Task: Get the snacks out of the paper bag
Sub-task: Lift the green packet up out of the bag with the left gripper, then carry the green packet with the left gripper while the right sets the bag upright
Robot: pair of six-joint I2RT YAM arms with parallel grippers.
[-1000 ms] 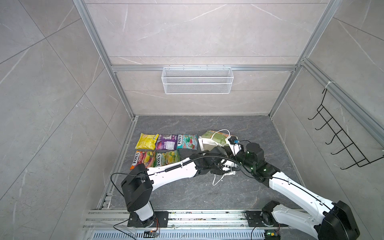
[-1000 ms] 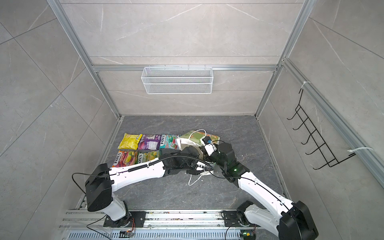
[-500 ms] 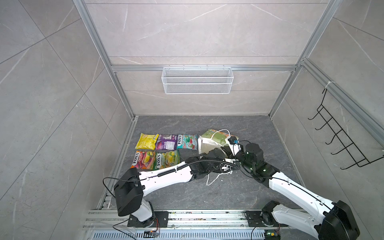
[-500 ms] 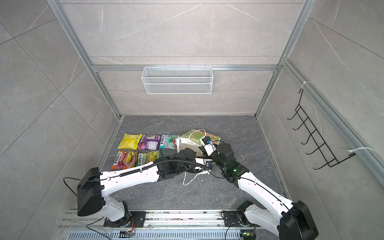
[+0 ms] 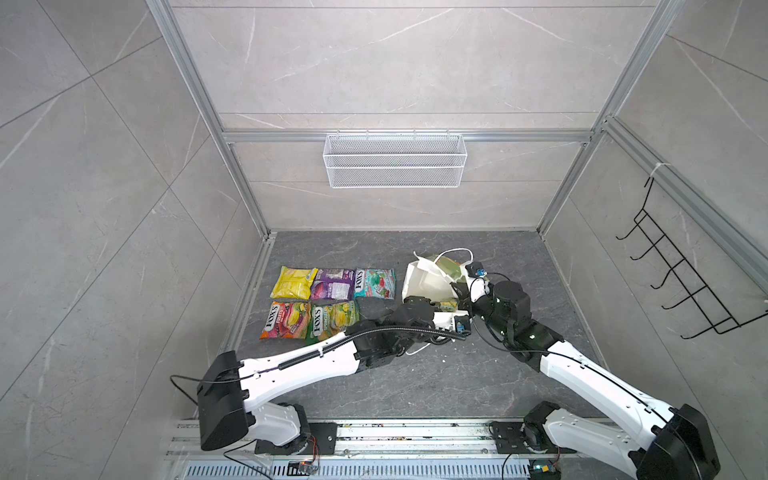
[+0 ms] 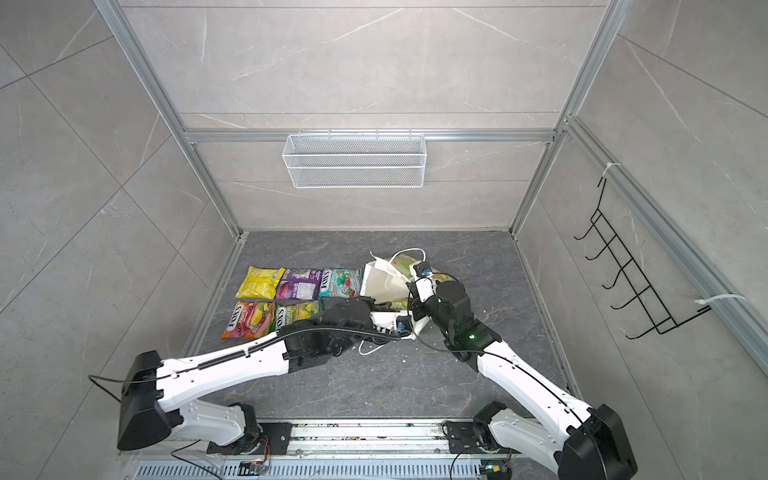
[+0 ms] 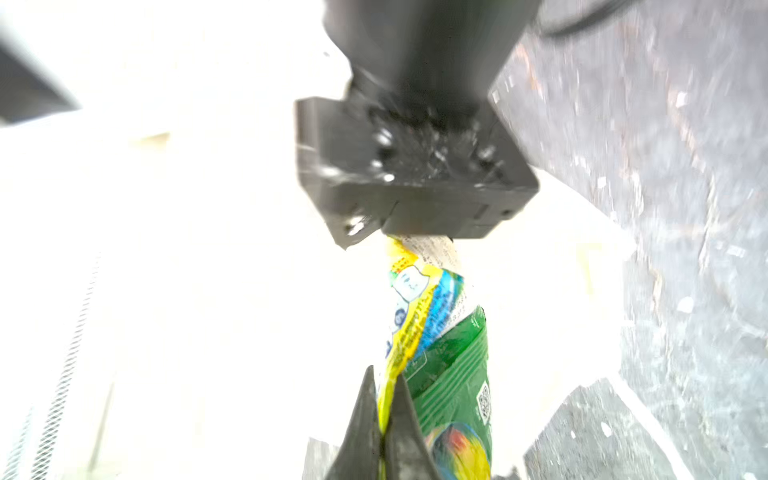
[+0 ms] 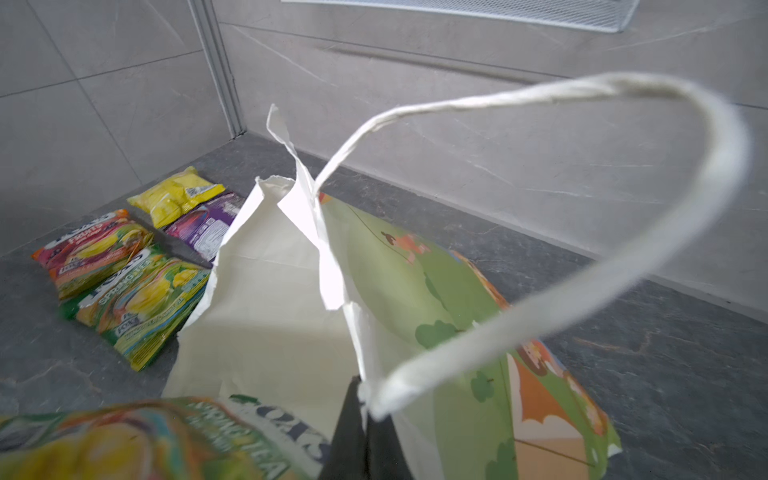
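Note:
The paper bag [image 5: 422, 280] [image 6: 382, 284] [image 8: 274, 299] lies on its side on the dark floor, its white inside facing the arms. My right gripper [image 8: 365, 399] [image 5: 460, 291] is shut on the bag's upper rim, at the foot of a cord handle [image 8: 623, 266]. At the bag's mouth my left gripper [image 7: 384, 384] [image 5: 452, 309] is shut on the edge of a green-yellow snack packet [image 7: 451, 365] [image 5: 448, 305] [image 8: 137, 436]. Several other snacks lie in two rows left of the bag: yellow [image 5: 293, 282], purple [image 5: 332, 284], teal-red [image 5: 374, 282], orange-red [image 5: 284, 320] and green-yellow [image 5: 332, 318].
A white wire mesh basket [image 5: 395, 166] hangs on the back wall. A black hook rack [image 5: 681, 286] is on the right wall. The bag's other cord handle [image 5: 415, 351] trails on the floor under my left arm. A metal rail [image 5: 374, 436] runs along the front edge.
The left arm's elbow has swung lower and further left. The bag's white inside shows wider than a second ago. The right arm has hardly moved.

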